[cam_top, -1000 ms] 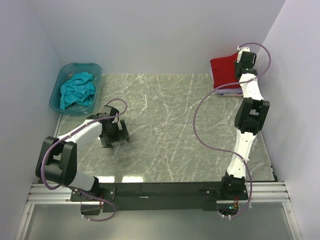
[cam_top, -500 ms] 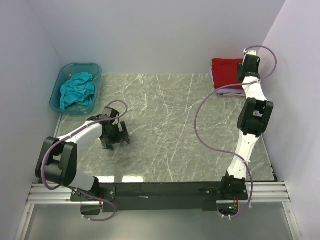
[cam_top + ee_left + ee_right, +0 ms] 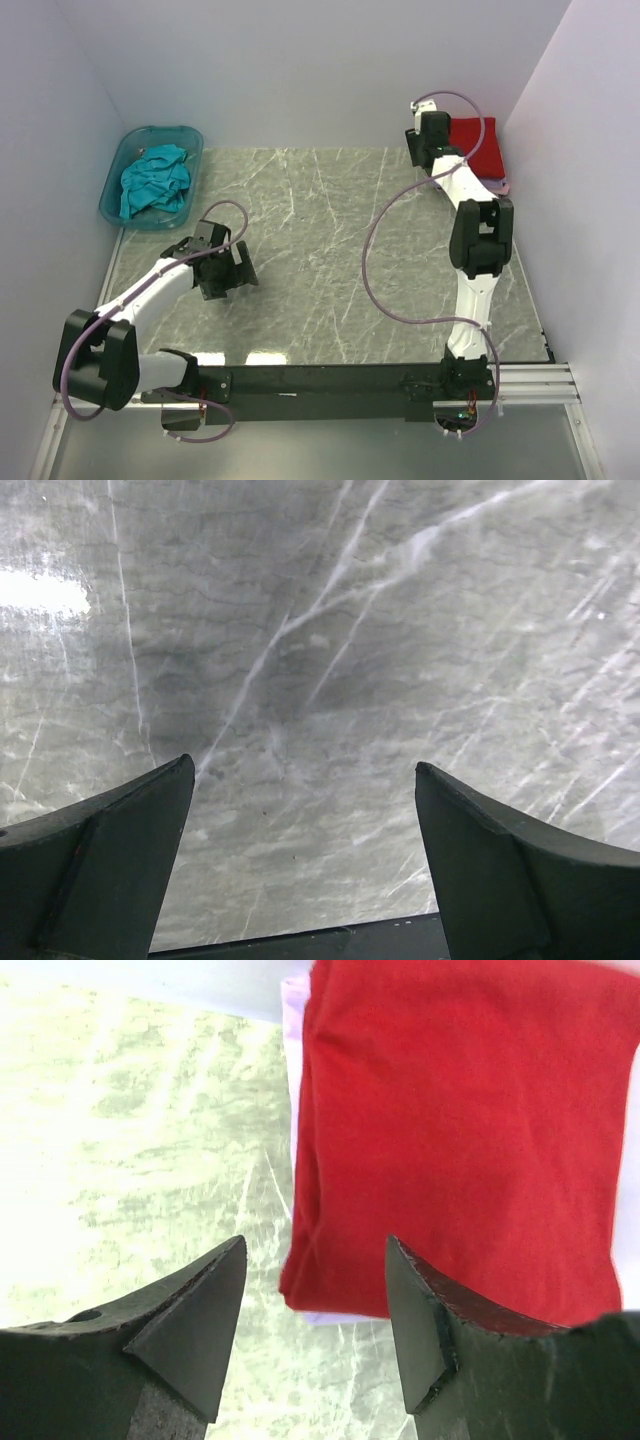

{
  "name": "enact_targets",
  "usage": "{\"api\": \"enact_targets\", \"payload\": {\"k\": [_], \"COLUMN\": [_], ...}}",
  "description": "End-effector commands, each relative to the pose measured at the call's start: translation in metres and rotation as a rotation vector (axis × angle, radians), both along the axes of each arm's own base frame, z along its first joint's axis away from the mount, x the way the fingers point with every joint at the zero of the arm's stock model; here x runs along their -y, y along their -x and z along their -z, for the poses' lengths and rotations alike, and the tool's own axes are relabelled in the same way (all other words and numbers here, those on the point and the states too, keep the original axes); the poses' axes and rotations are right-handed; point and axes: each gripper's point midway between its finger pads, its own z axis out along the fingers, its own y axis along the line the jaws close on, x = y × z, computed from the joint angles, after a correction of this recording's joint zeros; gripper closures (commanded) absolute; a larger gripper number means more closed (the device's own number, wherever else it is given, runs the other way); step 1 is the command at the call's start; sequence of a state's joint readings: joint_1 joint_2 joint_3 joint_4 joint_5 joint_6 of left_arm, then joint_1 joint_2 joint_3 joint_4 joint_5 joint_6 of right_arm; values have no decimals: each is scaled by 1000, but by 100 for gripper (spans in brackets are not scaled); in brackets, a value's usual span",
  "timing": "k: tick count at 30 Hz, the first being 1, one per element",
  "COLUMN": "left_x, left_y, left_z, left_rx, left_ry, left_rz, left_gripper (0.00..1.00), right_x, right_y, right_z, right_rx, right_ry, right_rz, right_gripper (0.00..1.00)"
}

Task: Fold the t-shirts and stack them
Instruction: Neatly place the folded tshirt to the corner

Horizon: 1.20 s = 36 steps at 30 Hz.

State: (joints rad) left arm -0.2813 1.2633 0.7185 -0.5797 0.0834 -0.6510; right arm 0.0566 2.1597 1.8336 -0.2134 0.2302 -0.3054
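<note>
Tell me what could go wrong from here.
The open right gripper sits at the red shirt's edge; a sideways move could drag its fold open.
The teal shirt lies crumpled in the tub; the left gripper may snag the rim or lift the tub.

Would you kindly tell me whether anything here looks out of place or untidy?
The teal t-shirt lies crumpled in the plastic tub at far left, unfolded, while the red t-shirt sits neatly folded far right.

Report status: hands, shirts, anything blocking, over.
Left hand open, empty. Right hand open, empty, beside folded red shirt. Teal shirt crumpled in tub. Nothing blocking.
</note>
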Motion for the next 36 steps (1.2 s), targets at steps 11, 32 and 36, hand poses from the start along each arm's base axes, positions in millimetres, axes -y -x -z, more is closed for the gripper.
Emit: {"api": "enact_targets", "payload": {"k": [11, 32, 36], "left_x": [7, 11, 11], "left_y": [-4, -4, -4], "left_z": [-7, -9, -10], "left_rx": [53, 76, 80], "left_ry": [44, 62, 60], "left_rz": [5, 14, 15], "left_gripper": [3, 4, 4], "right_x": [6, 17, 10], "right_y": [-28, 6, 4], "right_z": [21, 20, 10], "right_rx": [-7, -34, -23], "right_ry": [192, 324, 259], "right_rz": [73, 105, 93], "right_gripper": [39, 90, 68]}}
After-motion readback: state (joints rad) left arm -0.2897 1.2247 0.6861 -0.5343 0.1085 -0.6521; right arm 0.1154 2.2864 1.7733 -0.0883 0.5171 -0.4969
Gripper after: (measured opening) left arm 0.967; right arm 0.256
